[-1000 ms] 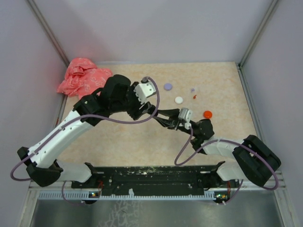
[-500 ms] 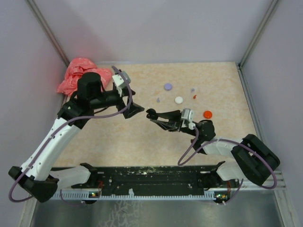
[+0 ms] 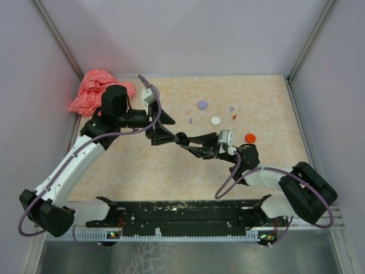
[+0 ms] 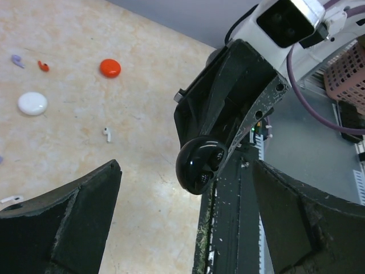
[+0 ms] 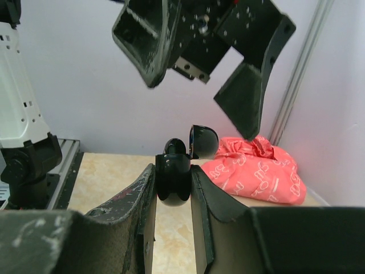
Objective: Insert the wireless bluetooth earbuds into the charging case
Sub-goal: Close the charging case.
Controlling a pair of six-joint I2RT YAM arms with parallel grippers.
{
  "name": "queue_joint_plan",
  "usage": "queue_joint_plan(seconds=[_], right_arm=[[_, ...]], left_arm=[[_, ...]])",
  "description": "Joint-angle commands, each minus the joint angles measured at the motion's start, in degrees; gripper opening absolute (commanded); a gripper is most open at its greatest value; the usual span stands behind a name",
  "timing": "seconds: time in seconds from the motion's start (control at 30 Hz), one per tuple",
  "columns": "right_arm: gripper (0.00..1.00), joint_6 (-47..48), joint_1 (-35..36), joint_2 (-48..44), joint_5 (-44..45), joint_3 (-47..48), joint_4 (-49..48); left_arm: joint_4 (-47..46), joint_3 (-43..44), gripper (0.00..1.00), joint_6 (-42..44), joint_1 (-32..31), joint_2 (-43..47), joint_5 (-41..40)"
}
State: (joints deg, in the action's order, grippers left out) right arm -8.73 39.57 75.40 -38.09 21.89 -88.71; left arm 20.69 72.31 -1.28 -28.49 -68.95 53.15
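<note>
A glossy black charging case (image 5: pixel 173 185) with its lid (image 5: pixel 203 141) flipped open is clamped between the fingers of my right gripper (image 5: pixel 173 170), which holds it above the table's middle (image 3: pixel 181 137). A rounded black piece (image 5: pixel 175 146) pokes out of its opening; whether it is an earbud I cannot tell. My left gripper (image 3: pixel 164 133) hovers just left of the case, jaws wide and empty, the case (image 4: pixel 199 168) in front of them. On the table lie tiny earbuds: white (image 4: pixel 106 134), lilac (image 4: pixel 17 59) and orange-red (image 4: pixel 43 66).
Round discs lie at the back right: lilac (image 3: pixel 202 104), white (image 3: pixel 215 120), orange-red (image 3: pixel 250 137). A crumpled pink bag (image 3: pixel 100 91) fills the back left corner. Grey walls close in the table on three sides.
My left arm has turned its wrist just left of the right gripper, and its jaws have opened wide. The right gripper has kept the case almost still.
</note>
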Motion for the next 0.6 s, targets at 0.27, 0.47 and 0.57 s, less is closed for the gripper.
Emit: queue_joint_plan(seconds=[0.27,0.47,0.57], right_arm=[[0.0,-4.8,-0.3,1.7,-0.8,4.5,-5.9],[0.0,-6.1,-0.3,3.4,0.9,4.5,-6.4],[0.0,-6.5,-0.6,3.7,2.1,4.4,-5.5]], left_arm=[[-8.9,-4.2,1.0,-6.1,-0.3,-1.2,11.5],[-12.4,-5.4,0.98,-7.9,-0.5,0.0,15.4],[-12.2,-5.3,0.97,-7.6,-0.5,0.5,16.0]])
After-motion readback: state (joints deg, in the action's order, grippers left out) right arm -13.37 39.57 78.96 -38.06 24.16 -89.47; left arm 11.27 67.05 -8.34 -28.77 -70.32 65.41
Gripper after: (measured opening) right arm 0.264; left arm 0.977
